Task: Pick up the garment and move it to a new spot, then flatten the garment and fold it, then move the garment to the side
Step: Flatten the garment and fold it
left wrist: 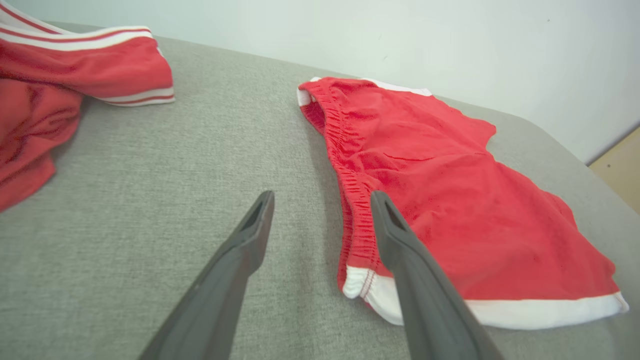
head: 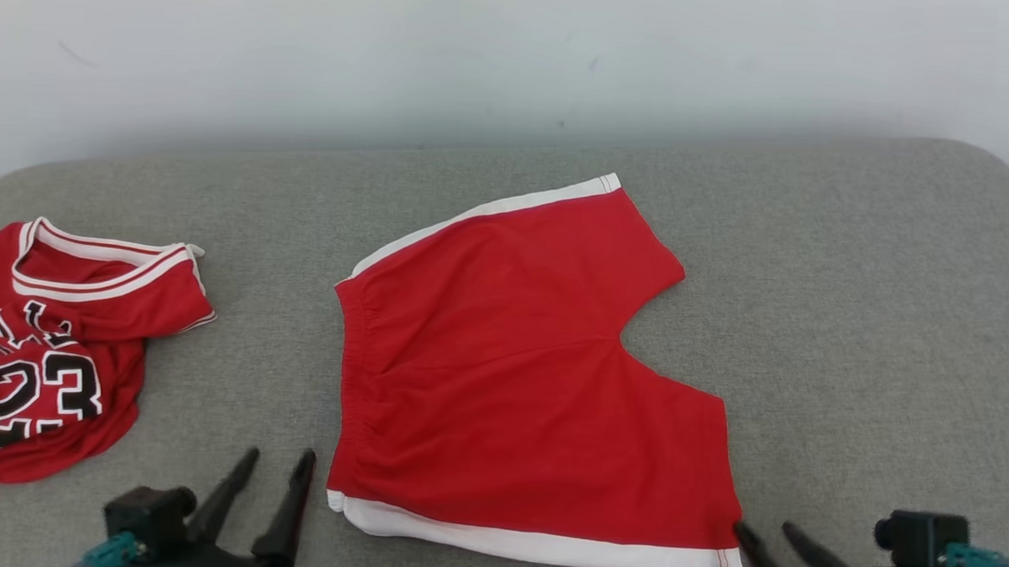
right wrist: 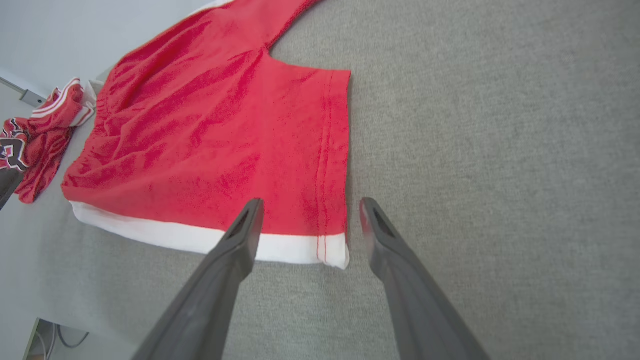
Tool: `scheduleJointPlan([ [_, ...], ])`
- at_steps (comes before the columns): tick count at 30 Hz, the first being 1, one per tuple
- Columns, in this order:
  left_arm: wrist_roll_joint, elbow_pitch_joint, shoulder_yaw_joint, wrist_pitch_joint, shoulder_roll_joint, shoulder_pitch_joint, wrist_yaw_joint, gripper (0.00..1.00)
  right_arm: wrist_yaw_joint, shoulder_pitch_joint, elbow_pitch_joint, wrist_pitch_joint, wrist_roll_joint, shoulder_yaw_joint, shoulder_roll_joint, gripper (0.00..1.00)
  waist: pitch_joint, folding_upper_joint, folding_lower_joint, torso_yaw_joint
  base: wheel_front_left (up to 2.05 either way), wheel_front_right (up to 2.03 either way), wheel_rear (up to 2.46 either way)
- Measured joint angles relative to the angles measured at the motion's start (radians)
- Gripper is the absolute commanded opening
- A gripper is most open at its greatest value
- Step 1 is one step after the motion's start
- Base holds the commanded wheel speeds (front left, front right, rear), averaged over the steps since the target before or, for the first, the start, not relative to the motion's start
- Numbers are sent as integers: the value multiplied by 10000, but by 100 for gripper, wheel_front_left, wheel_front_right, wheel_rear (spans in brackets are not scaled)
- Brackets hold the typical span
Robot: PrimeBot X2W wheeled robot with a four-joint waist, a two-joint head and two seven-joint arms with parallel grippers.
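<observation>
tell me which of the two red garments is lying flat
The plain red shorts in the middle, spread flat; the number 23 jersey at the left lies crumpled.

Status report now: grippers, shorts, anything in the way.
Left gripper open, empty, beside waistband corner. Right gripper open, empty, at hem corner. Red shorts flat on grey surface, unfolded. Jersey bunched at left, apart from shorts.

The grey fabric-covered worktop (head: 848,287) carries two things. The red shorts (head: 510,376) with white side bands lie spread flat near its middle. A crumpled red jersey (head: 49,360) numbered 23 lies well apart, at its left end.
</observation>
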Motion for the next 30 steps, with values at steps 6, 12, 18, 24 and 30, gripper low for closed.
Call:
scheduleJointPlan([
  [6, -65, -775, 790, -614, -125, -22, 627, 100, -165, -368, -102, -1007, -272, -629, 305, 100, -214, 0, 0, 198, 0, 0, 0],
  [12, 359, -1168, 1331, -690, -171, -16, 1204, 100, -265, -673, 155, -2153, -711, -1116, 752, 100, -593, 0, -1, 304, 0, 0, 0],
  [18, 320, -1342, 1770, -690, -291, 435, 1317, 100, -341, -832, 499, -2968, -1154, -1191, 1039, 100, -898, 0, -1, 298, 0, 0, 0],
  [24, 430, -1523, 1902, -690, -228, 598, 1367, 100, -387, -1011, 665, -3595, -1302, -1390, 1323, 100, -1033, 0, -1, 264, 0, 0, 0],
  [30, 435, -1478, 2023, -305, -201, 1152, 1453, 100, -416, -1246, 1127, -3747, -1850, -1122, 1170, 100, -1105, 0, -1, 261, 0, 0, 0],
])
